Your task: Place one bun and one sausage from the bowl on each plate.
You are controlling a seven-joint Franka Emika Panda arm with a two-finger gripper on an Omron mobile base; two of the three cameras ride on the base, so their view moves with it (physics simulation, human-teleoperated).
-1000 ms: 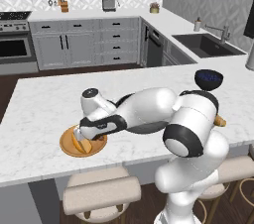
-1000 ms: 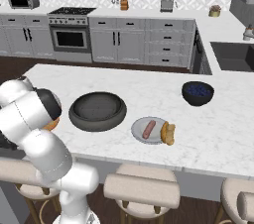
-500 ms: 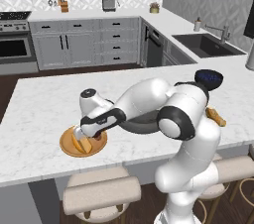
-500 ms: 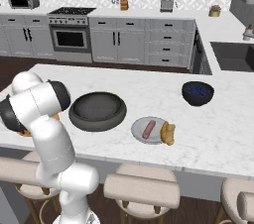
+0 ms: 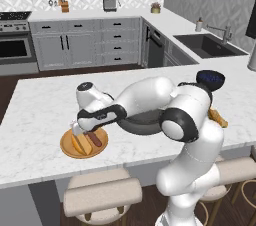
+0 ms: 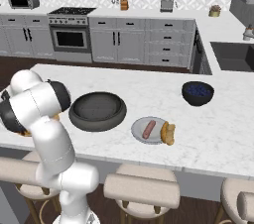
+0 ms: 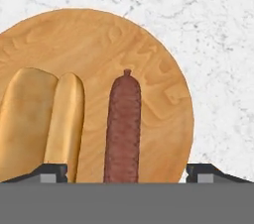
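Note:
My gripper (image 7: 126,172) hangs open just above the tan wooden plate (image 7: 99,44), fingertips (image 7: 49,172) wide apart. A reddish-brown sausage (image 7: 122,126) lies flat on the plate between them, untouched, with a golden split bun (image 7: 42,119) beside it. From the left base view, the gripper (image 5: 84,131) hovers over the same plate (image 5: 66,148) with its bun (image 5: 79,145) and sausage (image 5: 94,139). The dark bowl (image 6: 97,110) looks empty. The light grey plate (image 6: 136,128) holds a sausage (image 6: 148,129) and a bun (image 6: 168,133).
A small glossy dark-blue bowl (image 6: 197,92) stands at the back right of the marble island. The wooden plate lies near the island's front edge, above the padded stools (image 5: 102,197). My arm stretches over the dark bowl (image 5: 142,120) in the left base view.
The jaws have opened wide and the sausage now lies free on the wooden plate. The arm's elbow has swung upward; the hand stays over the plate.

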